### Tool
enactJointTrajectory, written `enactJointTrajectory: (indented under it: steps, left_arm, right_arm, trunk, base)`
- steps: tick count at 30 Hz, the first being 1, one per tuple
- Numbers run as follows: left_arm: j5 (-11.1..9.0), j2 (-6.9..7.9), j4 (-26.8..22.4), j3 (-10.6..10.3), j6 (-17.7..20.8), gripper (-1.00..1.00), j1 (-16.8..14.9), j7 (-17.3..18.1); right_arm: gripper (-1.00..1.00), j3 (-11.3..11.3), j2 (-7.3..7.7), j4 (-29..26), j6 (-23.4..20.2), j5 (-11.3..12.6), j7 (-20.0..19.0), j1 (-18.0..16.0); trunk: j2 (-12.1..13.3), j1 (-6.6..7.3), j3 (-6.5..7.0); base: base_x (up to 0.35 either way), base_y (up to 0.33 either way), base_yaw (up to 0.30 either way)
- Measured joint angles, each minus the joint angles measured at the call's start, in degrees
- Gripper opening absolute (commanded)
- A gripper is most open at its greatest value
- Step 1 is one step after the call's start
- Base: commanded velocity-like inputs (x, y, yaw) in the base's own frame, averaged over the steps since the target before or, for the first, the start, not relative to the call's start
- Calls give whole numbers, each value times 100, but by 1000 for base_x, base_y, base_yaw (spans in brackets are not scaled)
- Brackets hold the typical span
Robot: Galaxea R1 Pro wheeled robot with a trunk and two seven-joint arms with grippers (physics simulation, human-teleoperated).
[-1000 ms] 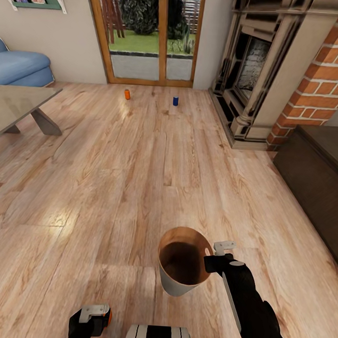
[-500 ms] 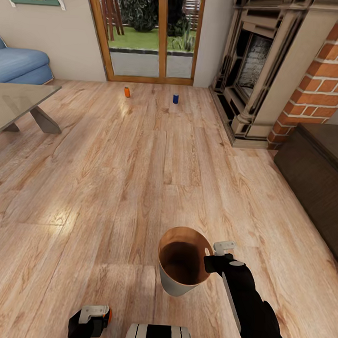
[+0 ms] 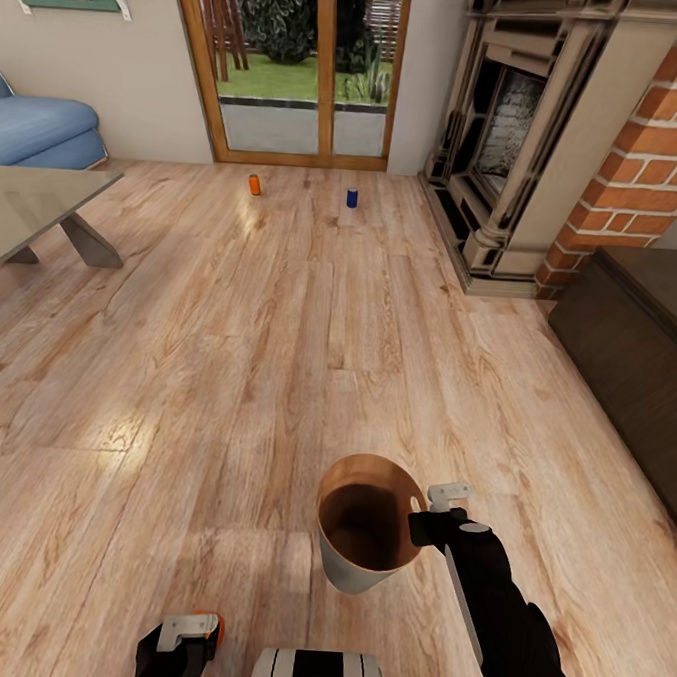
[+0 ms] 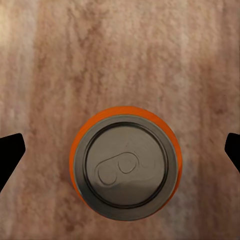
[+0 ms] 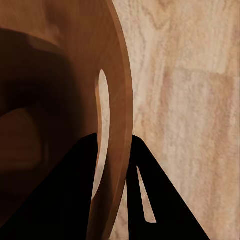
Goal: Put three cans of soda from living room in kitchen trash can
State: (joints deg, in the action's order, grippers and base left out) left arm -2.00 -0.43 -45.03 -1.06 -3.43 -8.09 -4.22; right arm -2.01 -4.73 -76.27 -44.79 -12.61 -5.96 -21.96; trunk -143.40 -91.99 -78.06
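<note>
Orange showed just beside my left gripper point(image 3: 182, 638) at the near edge of the head view, and the left wrist view explained it: an orange can point(image 4: 125, 163) stood upright on the plank floor point(image 3: 277, 355) between the two fingertips point(image 4: 10, 155), which sat well apart on either side without touching it, so the jaws were spread wide and I judged I had hung them there to close on the can. Taking the trash can point(image 3: 365, 521) as my landmark, that orange can lay nearer to me and off to the left of it. The bin itself was held tilted off the floor by my right gripper point(image 5: 112, 165), whose fingers pinched the rim wall, one inside the brown interior and one outside; I judged I carried it that way so each soda could go in without a trip back. Far beyond the bin, near the glass doors point(image 3: 305, 71), a second orange can point(image 3: 255, 184) and the blue can point(image 3: 352, 197) stood apart from each other on the floor, not yet collected. To the right of the bin and farther off stood the brick fireplace point(image 3: 551, 141); far to its left, the blue sofa point(image 3: 41, 130).
</note>
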Motion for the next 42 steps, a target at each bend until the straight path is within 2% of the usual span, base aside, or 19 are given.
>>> enactJointTrajectory:
  steps: [19, 22, 37, 42]
  left_arm:
    - [7, -1, 82, 0, 0, 100, 0, -2]
    - [7, -1, 75, 0, 0, 100, 2, 0]
    - [7, 3, 59, 0, 0, 100, 5, 0]
    - [7, 7, 45, 0, 0, 100, 4, 0]
  right_arm:
    - [-100, 0, -1, 6, 0, 18, 0, 0]
    - [-100, 0, -1, 9, 0, 20, 0, 0]
    - [-100, 0, -1, 9, 0, 19, 0, 0]
    - [-100, 0, -2, 9, 0, 7, 0, 0]
  trunk:
    - [0, 0, 0]
    - [-4, -8, -66]
    - [-4, -8, -66]
    - [-9, -18, -155]
  base:
    - [0, 0, 0]
    - [0, 0, 0]
    - [0, 0, 0]
    - [0, 0, 0]
